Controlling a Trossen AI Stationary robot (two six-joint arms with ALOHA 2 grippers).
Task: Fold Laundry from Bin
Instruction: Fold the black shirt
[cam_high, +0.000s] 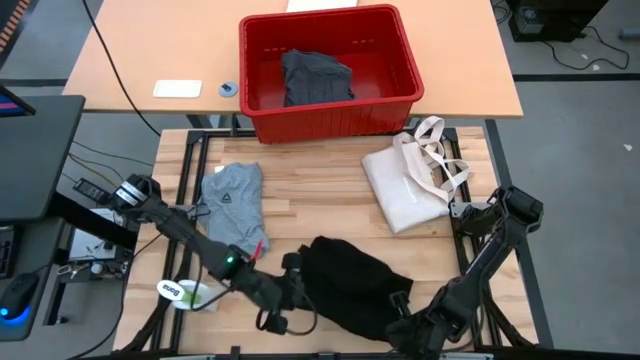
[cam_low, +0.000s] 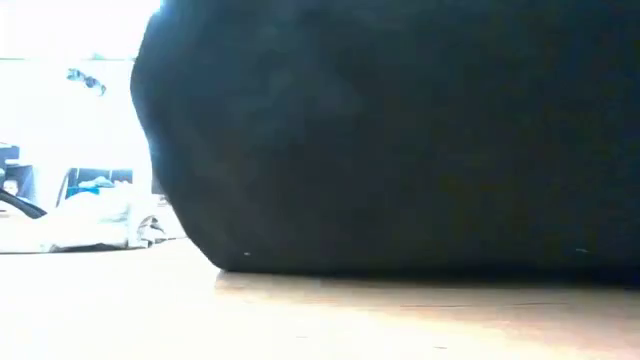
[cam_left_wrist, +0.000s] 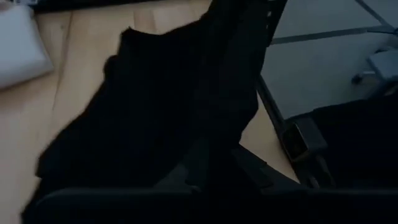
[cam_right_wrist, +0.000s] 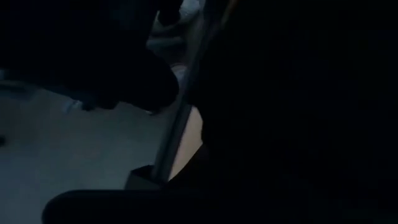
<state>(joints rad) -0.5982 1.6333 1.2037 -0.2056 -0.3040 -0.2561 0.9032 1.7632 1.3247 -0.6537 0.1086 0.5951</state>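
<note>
This is a lab or robotics test space rather than a home — the butcher-block table (cam_high: 320, 200) sits on a black metal frame (cam_high: 205, 125) bolted together like a rig, beside a plain office desk (cam_high: 150, 50) with cables (cam_high: 115, 70) trailing over it. A monitor edge (cam_high: 12, 100) and a lit computer mouse (cam_high: 15, 298) stand at the left, and the floor (cam_high: 580, 150) is grey office carpet — a computer tower (cam_high: 555, 18) stands on it.
</note>
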